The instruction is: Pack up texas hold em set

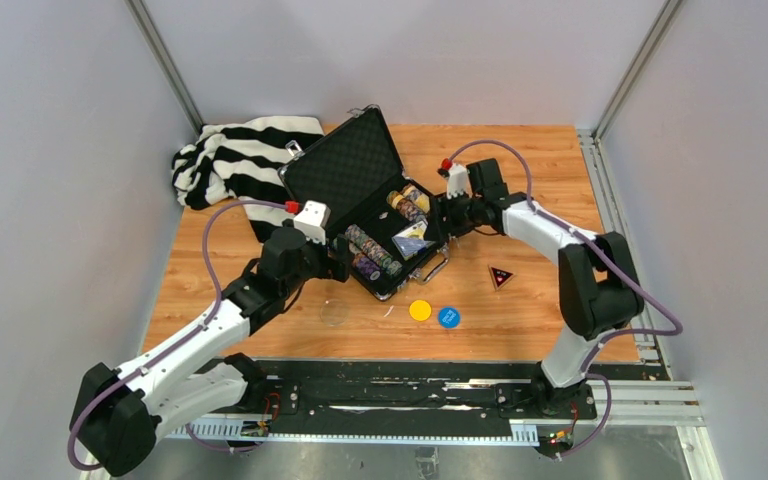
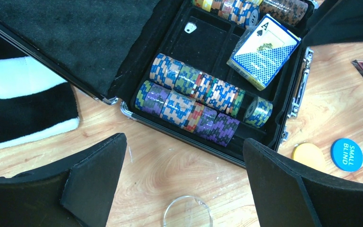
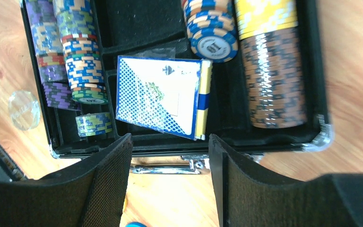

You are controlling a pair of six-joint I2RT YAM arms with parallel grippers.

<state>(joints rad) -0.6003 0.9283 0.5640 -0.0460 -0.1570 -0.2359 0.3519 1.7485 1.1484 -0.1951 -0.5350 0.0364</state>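
The black case (image 1: 348,162) lies open mid-table, lid raised at the back. Its tray holds multicoloured chip rows (image 1: 372,252) and a blue card box (image 1: 412,240). On the table in front lie a clear disc (image 1: 334,312), a yellow disc (image 1: 420,310), a blue disc (image 1: 448,317) and a dark triangle (image 1: 501,276). My left gripper (image 2: 184,156) is open and empty at the case's near-left edge, above the clear disc (image 2: 187,211). My right gripper (image 3: 170,146) is open and empty over the case's handle (image 3: 168,166), near the card box (image 3: 160,97).
A black-and-white striped cloth (image 1: 235,160) lies at the back left, against the case lid. The cell's grey walls and corner posts close in the back and both sides. The black arm-base rail (image 1: 410,395) runs along the near edge.
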